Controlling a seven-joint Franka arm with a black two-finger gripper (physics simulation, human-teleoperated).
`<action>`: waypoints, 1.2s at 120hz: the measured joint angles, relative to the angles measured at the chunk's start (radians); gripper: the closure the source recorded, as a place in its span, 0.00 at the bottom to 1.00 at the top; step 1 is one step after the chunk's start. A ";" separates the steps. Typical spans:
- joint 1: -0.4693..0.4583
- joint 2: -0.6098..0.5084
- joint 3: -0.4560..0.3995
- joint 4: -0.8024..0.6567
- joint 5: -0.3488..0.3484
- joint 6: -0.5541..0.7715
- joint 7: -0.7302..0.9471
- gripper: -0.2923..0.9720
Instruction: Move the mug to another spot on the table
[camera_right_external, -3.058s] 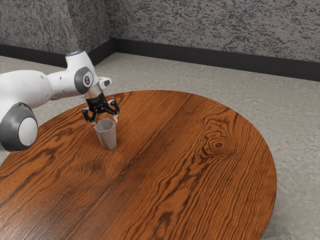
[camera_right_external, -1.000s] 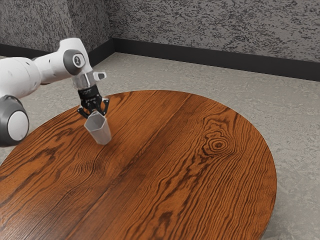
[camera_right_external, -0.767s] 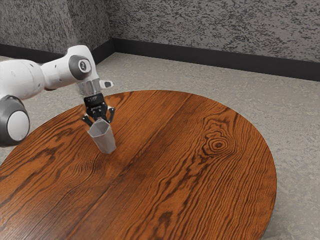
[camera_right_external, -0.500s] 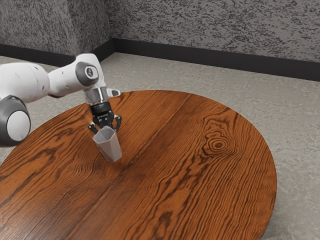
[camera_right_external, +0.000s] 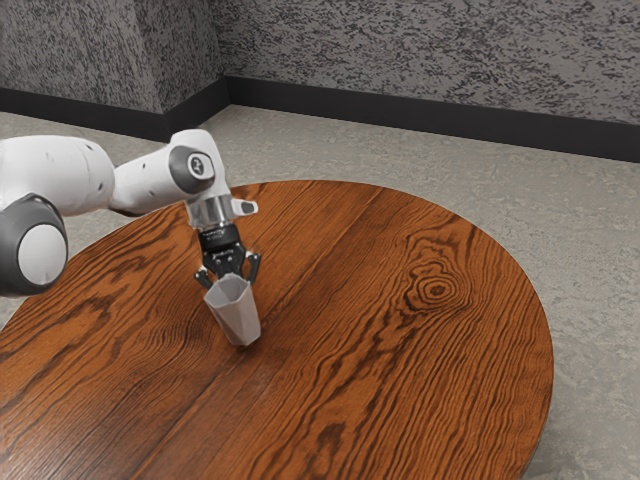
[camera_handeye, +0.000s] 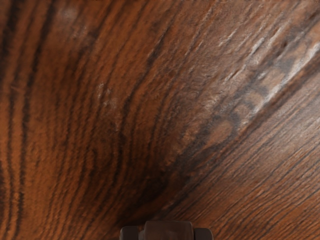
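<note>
The round wooden table (camera_right_external: 420, 380) is filling the foreground, its dark grain running lengthwise. Toward the exterior view's left of its middle, the grey faceted mug (camera_right_external: 236, 314) is leaning, with its base tipped toward the exterior view's right. The base is sitting at or just above the wood, and I cannot tell whether it is touching. The black end effector (camera_right_external: 228, 275) is clamping the mug's rim, one finger on each side. The white arm (camera_right_external: 90, 180) is reaching in from the exterior view's left. Beyond the table, the speckled floor (camera_right_external: 560, 190) is meeting a dark baseboard (camera_right_external: 450, 115) and a rough grey wall (camera_right_external: 450, 40).
</note>
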 joint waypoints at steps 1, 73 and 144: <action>0.000 0.000 0.000 0.000 0.000 0.001 -0.001 0.84; -0.002 0.017 -0.005 -0.020 -0.017 0.049 -0.018 0.38; -0.006 0.025 -0.008 0.000 0.061 0.285 0.057 0.24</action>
